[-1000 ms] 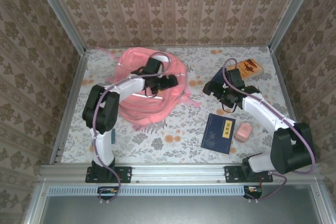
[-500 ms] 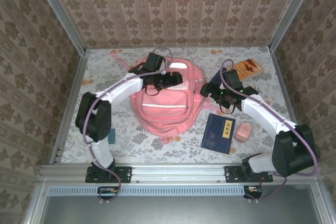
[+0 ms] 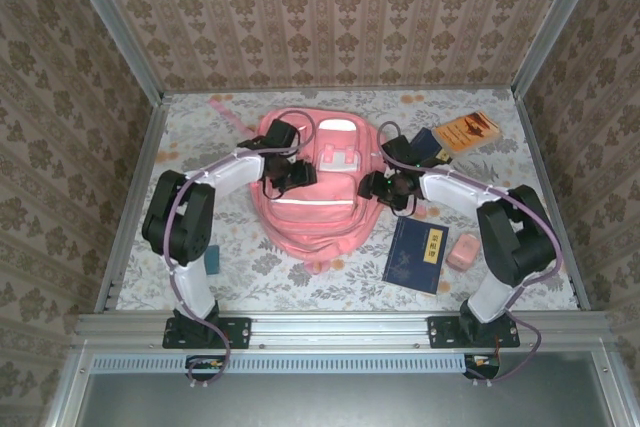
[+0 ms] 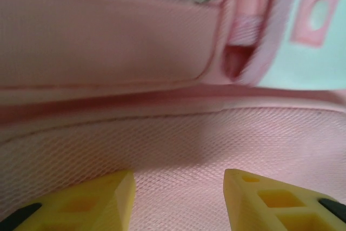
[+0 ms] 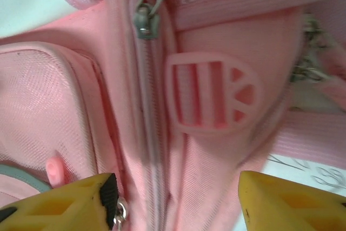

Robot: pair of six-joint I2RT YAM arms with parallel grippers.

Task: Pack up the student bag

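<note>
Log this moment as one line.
student bag: on table, front up | left gripper: open over bag | right gripper: open over zipper | blue book, pink case: beside bag

light: even, soft | shadows: faint | wrist views: student bag (image 4: 162, 52) blurred
</note>
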